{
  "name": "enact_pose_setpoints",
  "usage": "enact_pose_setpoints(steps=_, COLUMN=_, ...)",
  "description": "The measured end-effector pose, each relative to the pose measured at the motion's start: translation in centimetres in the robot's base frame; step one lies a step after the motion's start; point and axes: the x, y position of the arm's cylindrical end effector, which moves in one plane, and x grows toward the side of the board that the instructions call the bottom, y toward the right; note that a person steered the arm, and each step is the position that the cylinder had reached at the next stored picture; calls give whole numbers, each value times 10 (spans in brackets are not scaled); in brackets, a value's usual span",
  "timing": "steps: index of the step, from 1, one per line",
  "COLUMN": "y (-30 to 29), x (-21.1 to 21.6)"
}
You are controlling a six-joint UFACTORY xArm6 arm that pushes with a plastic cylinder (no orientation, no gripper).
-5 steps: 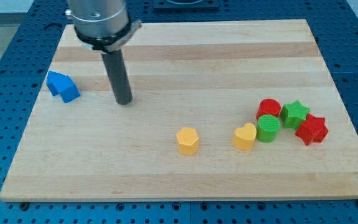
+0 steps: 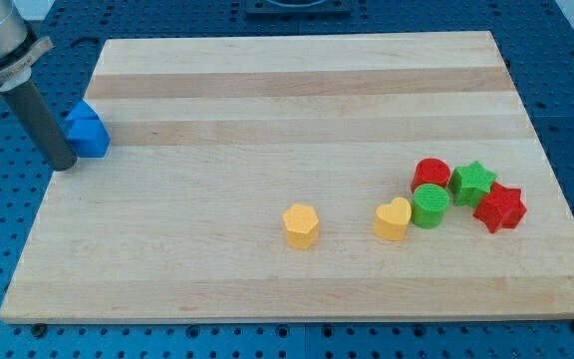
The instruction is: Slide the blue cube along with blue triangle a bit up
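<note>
The blue cube (image 2: 92, 138) and the blue triangle (image 2: 80, 114) sit pressed together at the board's left edge, the triangle just above the cube. My tip (image 2: 63, 163) is at the left edge of the board, just left of and slightly below the blue cube, close to or touching it. The dark rod rises toward the view's top left.
A yellow hexagon block (image 2: 301, 225) and a yellow heart (image 2: 393, 219) lie at lower centre. At the right sit a red cylinder (image 2: 430, 173), a green cylinder (image 2: 430, 205), a green star (image 2: 472, 181) and a red star (image 2: 499, 207). The wooden board (image 2: 297, 90) rests on a blue perforated table.
My tip has moved from right of the blue blocks to their left side. The two blue blocks have shifted up and a little left, toward the board's edge.
</note>
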Motion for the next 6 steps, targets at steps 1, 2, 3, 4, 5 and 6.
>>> enact_pose_setpoints(steps=1, y=0, x=-4)
enact_pose_setpoints(steps=2, y=0, x=-13)
enact_pose_setpoints(steps=3, y=0, x=-19)
enact_pose_setpoints(steps=4, y=0, x=-30)
enact_pose_setpoints(steps=5, y=0, x=-39)
enact_pose_setpoints(steps=6, y=0, x=-15)
